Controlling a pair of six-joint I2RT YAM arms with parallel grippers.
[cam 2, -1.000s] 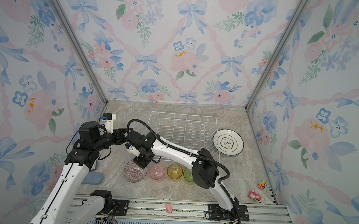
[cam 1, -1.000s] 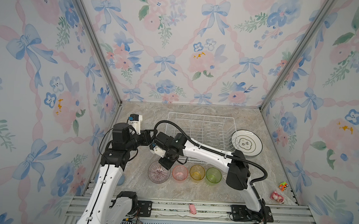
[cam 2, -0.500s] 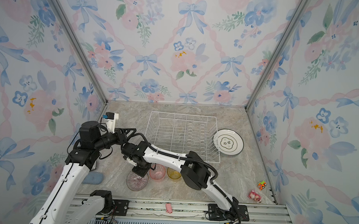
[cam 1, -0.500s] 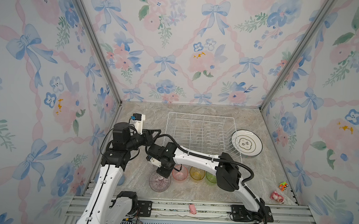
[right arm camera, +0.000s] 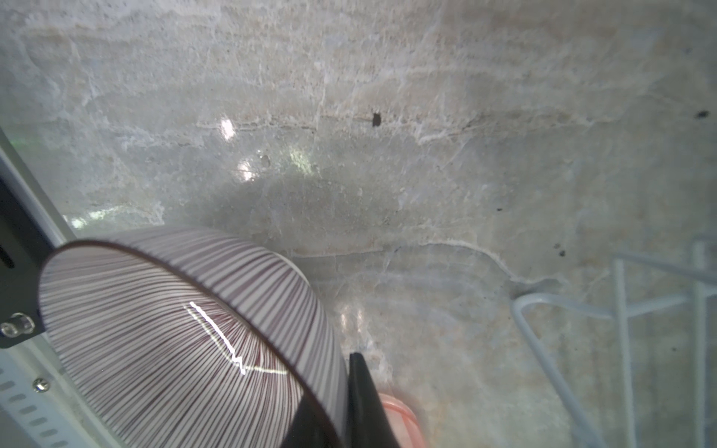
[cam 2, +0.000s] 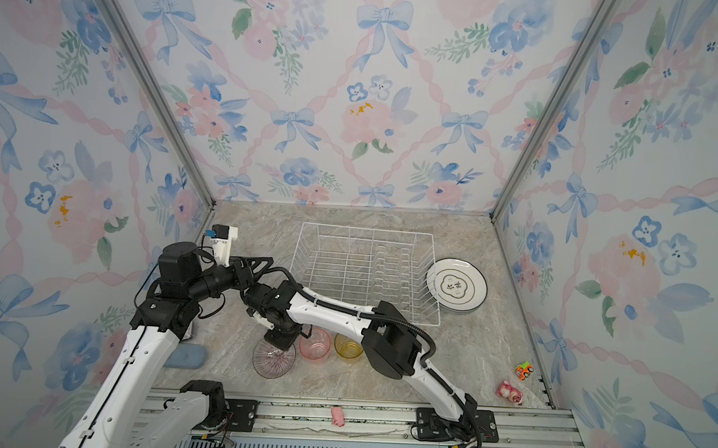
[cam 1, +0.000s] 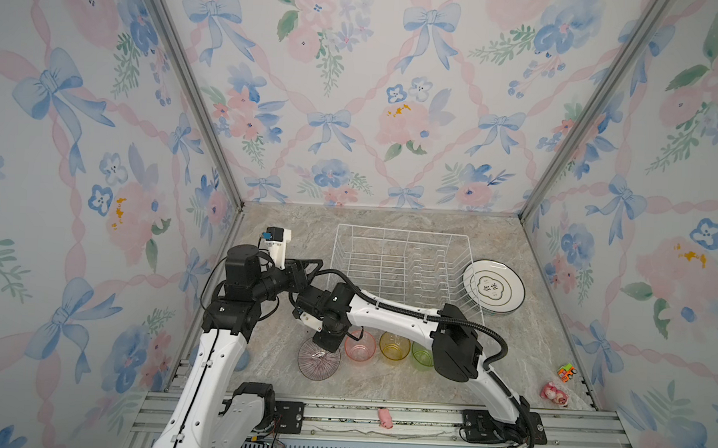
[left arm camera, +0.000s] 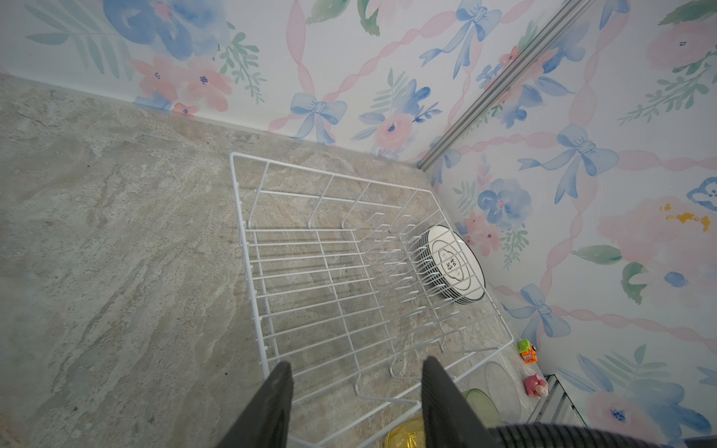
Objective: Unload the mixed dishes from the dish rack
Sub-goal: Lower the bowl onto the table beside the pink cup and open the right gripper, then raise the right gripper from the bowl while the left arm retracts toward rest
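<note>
The pink-striped ribbed bowl (cam 1: 319,358) (cam 2: 273,358) is tipped, its mouth toward the front, left of the pink tumbler (cam 1: 360,345). My right gripper (cam 1: 327,342) (right arm camera: 337,372) reaches down onto it. One finger is inside the bowl (right arm camera: 174,329) and one outside, both close against the rim wall. Yellow (cam 1: 394,345) and green (cam 1: 422,354) tumblers continue the row. A stack of dark-rimmed plates (cam 1: 494,287) (left arm camera: 452,263) lies right of the dish rack (cam 1: 402,235) (left arm camera: 240,217), whose wires are bare. My left gripper (cam 1: 311,266) (left arm camera: 355,372) hangs open by the rack's near left corner.
A clear tumbler (left arm camera: 500,388) shows beyond the green one. A toy car (cam 1: 566,370) and a pink figure (cam 1: 554,393) sit at the front right. A blue pad (cam 2: 185,357) lies by the left arm's base. Flowered walls close in three sides.
My right arm brought the bowl forward and down beside the pink tumbler, folding its elbow lower. The left gripper swung slightly toward the rack.
</note>
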